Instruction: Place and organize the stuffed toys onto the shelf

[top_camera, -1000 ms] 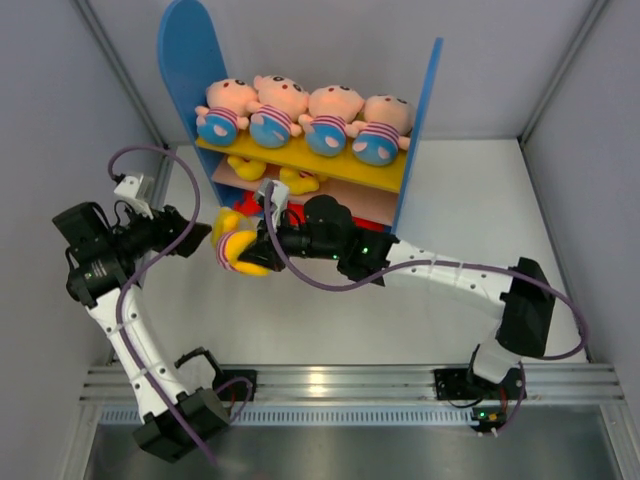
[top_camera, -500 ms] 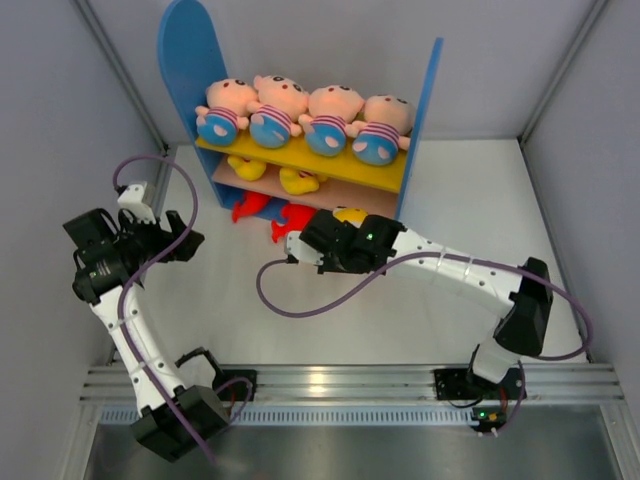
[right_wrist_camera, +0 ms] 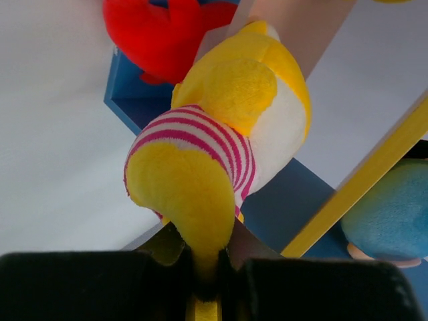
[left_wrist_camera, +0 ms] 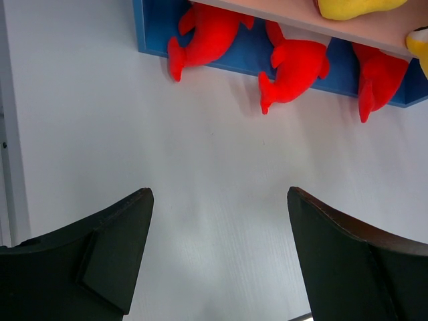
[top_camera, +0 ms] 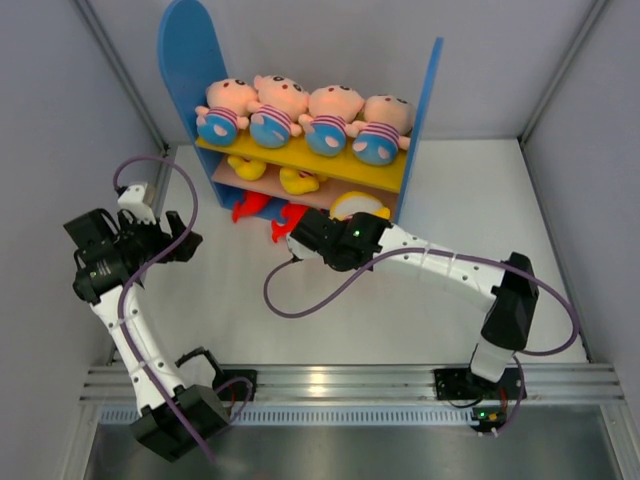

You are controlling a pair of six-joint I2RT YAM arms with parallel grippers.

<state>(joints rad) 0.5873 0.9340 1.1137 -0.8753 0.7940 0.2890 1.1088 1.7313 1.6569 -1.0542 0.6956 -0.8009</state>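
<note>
The shelf [top_camera: 425, 110] stands at the back, with several baby dolls [top_camera: 275, 110] lying on its yellow upper board. Two yellow animals [top_camera: 298, 181] lie on the lower board, and red sharks [left_wrist_camera: 299, 67] lie beneath it, tails out. My right gripper [top_camera: 335, 222] is shut on a yellow striped-shirt animal [right_wrist_camera: 227, 140], holding it by a limb at the right end of the lower board, next to the blue side panel. The toy also shows in the top view [top_camera: 358, 206]. My left gripper [left_wrist_camera: 217, 231] is open and empty above the white table, left of the shelf.
Grey enclosure walls stand on both sides and behind the shelf [top_camera: 560, 90]. A purple cable [top_camera: 300, 300] loops from the right arm over the table in front of the shelf. The aluminium rail with the arm bases [top_camera: 340, 380] runs along the near edge.
My right gripper carried the yellow animal from the left front of the shelf rightward to the lower board's right end. My left arm moved only a little and then stayed still.
</note>
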